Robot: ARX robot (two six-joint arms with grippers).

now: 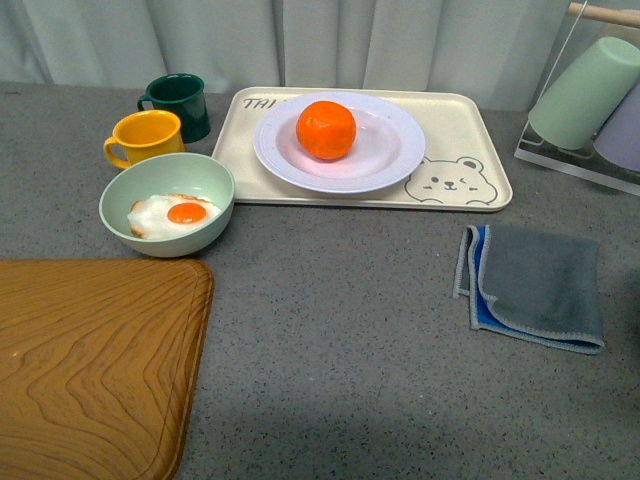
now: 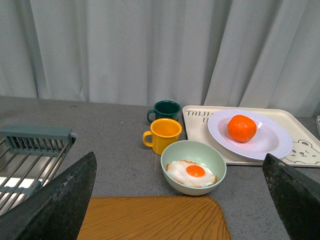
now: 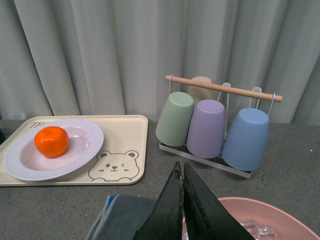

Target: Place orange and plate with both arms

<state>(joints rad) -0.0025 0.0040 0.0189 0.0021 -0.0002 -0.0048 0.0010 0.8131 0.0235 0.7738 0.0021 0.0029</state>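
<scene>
**Orange on the plate, both pincers off**

The orange (image 1: 325, 129) sat on the white plate (image 1: 395, 160), which rested on the bear tray (image 1: 470, 140) near the tabletop's far edge. My left gripper (image 2: 180, 200) was spread wide; my right gripper (image 3: 182, 200) was clenched, grasping nothing.

orange (image 2: 242, 128) on plate (image 2: 272, 142), egg bowl (image 2: 193, 166) nearby

Bright orange (image 1: 325, 130) sits in the white plate (image 1: 385, 165) — upright, centred
</scene>
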